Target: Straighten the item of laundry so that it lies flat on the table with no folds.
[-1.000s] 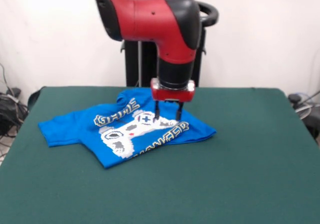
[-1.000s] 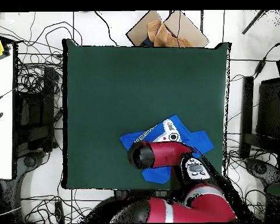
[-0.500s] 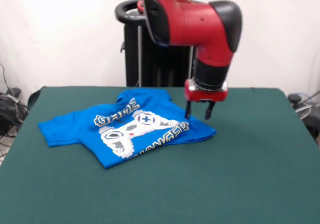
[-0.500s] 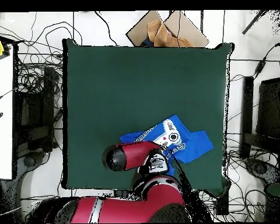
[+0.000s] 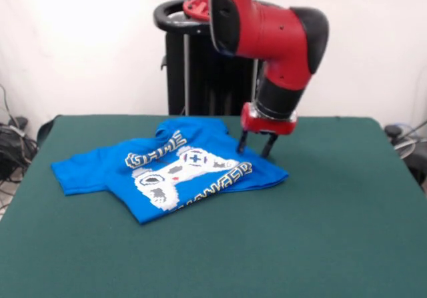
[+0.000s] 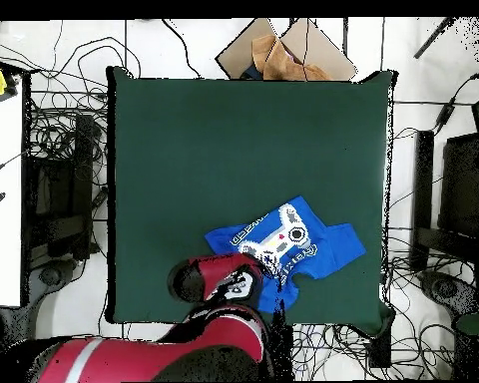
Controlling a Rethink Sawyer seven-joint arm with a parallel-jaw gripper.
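Plain white wall (image 5: 80,45); cables (image 6: 54,130) on pale floor; cardboard (image 6: 283,55) beyond table.

We see the front view evenly and brightly lit, the white wall (image 5: 80,45) behind the large counter covered in dark green felt-like cloth (image 5: 320,231) washed out pale, brightest toward the upper left. Soft highlights sit on the glossy red and black arm (image 5: 267,25) above the counter, which suggests light from overhead. Shadows on the counter are faint and diffuse; only a thin dark line edges the bright blue printed T-shirt (image 5: 167,171). The whole view is slightly soft, with no sharp detail. In the overhead view the counter (image 6: 243,140) looks flat and uniformly lit, without glare.
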